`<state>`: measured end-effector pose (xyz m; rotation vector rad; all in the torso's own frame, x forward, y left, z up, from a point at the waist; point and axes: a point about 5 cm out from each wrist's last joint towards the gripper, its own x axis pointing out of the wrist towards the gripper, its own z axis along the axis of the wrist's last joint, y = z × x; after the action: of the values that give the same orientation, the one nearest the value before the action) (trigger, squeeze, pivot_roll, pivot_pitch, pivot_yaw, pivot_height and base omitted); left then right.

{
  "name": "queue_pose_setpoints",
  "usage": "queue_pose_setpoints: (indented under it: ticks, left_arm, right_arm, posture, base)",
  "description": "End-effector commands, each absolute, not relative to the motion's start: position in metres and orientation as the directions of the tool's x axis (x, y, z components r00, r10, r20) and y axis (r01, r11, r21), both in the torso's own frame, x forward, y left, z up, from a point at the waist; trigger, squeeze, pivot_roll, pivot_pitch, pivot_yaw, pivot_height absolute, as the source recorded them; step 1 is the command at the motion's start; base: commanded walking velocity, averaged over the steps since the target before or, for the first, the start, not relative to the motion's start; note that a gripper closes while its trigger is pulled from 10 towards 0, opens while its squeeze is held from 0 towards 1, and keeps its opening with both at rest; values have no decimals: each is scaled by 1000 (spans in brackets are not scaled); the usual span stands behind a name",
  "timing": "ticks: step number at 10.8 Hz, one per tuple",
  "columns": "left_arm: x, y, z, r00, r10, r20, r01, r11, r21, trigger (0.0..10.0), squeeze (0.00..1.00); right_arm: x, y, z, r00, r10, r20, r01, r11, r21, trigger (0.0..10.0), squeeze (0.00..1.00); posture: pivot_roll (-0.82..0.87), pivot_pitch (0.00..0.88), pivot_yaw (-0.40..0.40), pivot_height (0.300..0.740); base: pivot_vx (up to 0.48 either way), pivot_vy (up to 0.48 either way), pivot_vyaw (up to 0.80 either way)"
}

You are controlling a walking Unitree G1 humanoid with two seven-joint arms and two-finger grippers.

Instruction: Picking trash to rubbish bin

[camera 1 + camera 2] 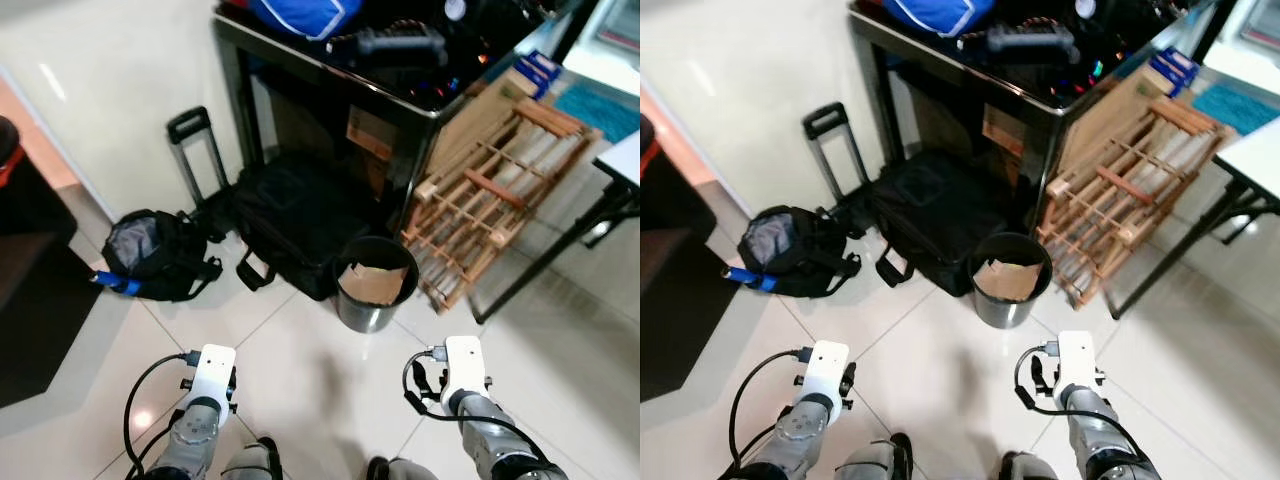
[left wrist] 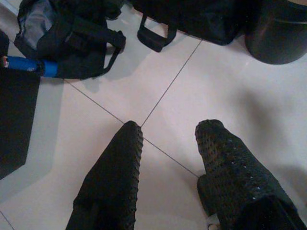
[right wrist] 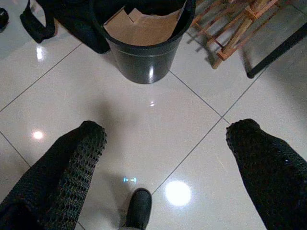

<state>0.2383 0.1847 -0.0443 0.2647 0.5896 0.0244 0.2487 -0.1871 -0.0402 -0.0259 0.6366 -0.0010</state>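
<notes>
2 tools, left tool (image 2: 168, 143) and right tool (image 3: 165, 139), hang wide and empty over bare floor (image 1: 300, 370), while cardboard (image 3: 144, 26) already sits in the bin (image 1: 372, 285), so nothing obvious remains.

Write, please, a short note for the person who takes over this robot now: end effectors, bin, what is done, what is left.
Left end effector: open, holding nothing, well above the tiled floor.
Right end effector: open wide, holding nothing, over the floor just short of the bin.
Rubbish bin: upright ahead, beside the black bag and the wooden rack; brown cardboard already sits inside.
Done: cardboard is in the bin.
Left: I see no loose trash on the floor here; look around for more.
</notes>
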Motion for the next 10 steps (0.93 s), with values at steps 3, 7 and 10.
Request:
queue_pose_setpoints:
  ticks: [3, 7, 10]
  left_arm:
    - [235, 187, -47, 820, 116, -560, 37, 966, 255, 10000, 0]
    - [234, 187, -47, 820, 111, -561, 42, 966, 254, 10000, 0]
    - [235, 189, -47, 820, 111, -561, 44, 966, 256, 10000, 0]
  right_arm:
    - [244, -187, -45, 782, -7, -623, -9, 1000, -23, 10000, 0]
    - [241, -185, -47, 772, 0, -635, -20, 1000, -24, 10000, 0]
    - [241, -184, -47, 770, 2, -638, -21, 1000, -22, 10000, 0]
  posture:
    - [-27, 176, 24, 740]
    - [-33, 165, 31, 740]
    - [-30, 153, 36, 740]
  base:
    - [0, 0, -410]
    - [0, 0, -800]
    - [0, 0, -783]
